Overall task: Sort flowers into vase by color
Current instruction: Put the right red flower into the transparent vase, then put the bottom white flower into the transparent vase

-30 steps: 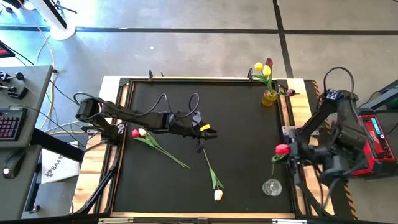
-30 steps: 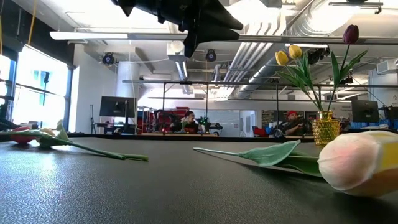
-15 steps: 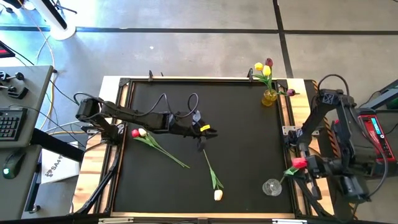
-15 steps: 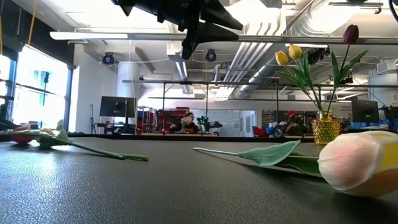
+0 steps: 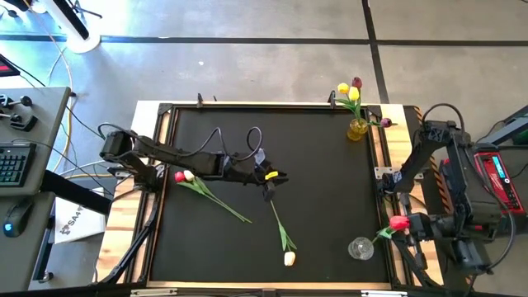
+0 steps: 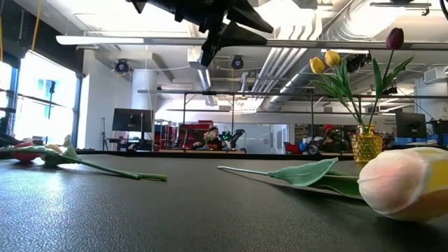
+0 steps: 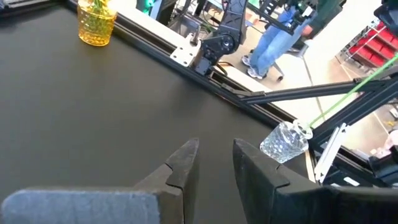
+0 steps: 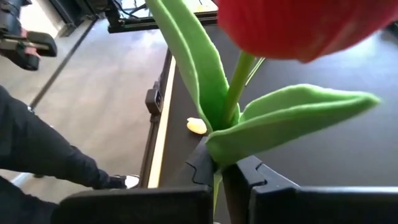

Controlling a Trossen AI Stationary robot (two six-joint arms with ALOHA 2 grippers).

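- The tabletop (image 5: 313, 165) was covered in a matt black, finely pebbled mat, edged in pale wood.
- The clear vase (image 7: 285, 140) looked like cut glass, faceted and glossy.
- The yellow vase (image 7: 96, 23) was translucent, dimpled amber glass.
- The red tulip (image 8: 298, 25) had a smooth, satiny head and matt, cloth-like leaves.
- The right gripper (image 8: 227, 171) was matt dark plastic.

Left hand (image 5: 266, 194) slightly parted mid-table; right hand (image 5: 412, 224) clamped past the edge

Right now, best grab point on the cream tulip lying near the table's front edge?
Take the cream tulip by its thin bare stem above the leaf, coming straight down with the fingers across it. It lies flat, bud toward the front edge; the left gripper hangs just over the stem's far end.
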